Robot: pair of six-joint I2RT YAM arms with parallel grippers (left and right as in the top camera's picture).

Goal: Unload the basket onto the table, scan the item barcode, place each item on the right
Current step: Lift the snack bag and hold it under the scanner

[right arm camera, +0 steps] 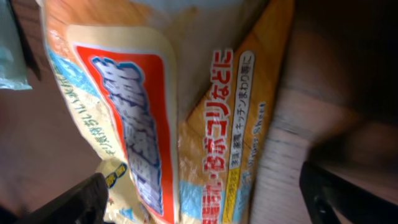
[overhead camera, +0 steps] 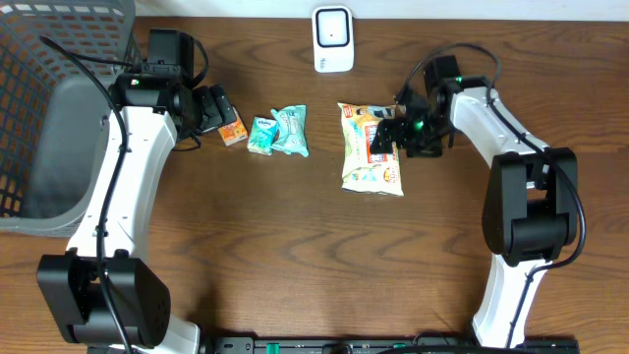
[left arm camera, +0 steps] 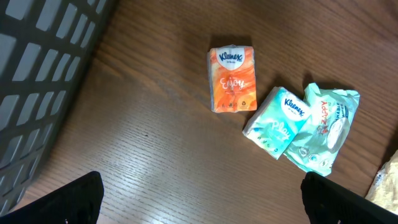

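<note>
The snack-type bag (overhead camera: 366, 162), yellow and orange w/ Japanese print, lies flat on the bench (overhead camera: 295, 256), in the far half and a little R of the middle, its long side pointing to the far edge. The R pincer (overhead camera: 391, 136) is low over the bag's R border and stands open: in the wrist view one finger is at each side and bare wood shows btw. the R finger and the bag, so nothing is clamped.

The white scanner (overhead camera: 333, 39) stands at the far edge, near the bag's top end but not touching.

The L pincer (overhead camera: 211, 106) is open too, empty, about a third of the way across from the L edge. Just beside it lies an orange tissue pkt (overhead camera: 233, 133). Then come a teal tissue pkt (overhead camera: 261, 135) and a teal wipes pkt (overhead camera: 291, 130), these two touching.

A grey basket (overhead camera: 29, 59) takes the far L corner.
</note>
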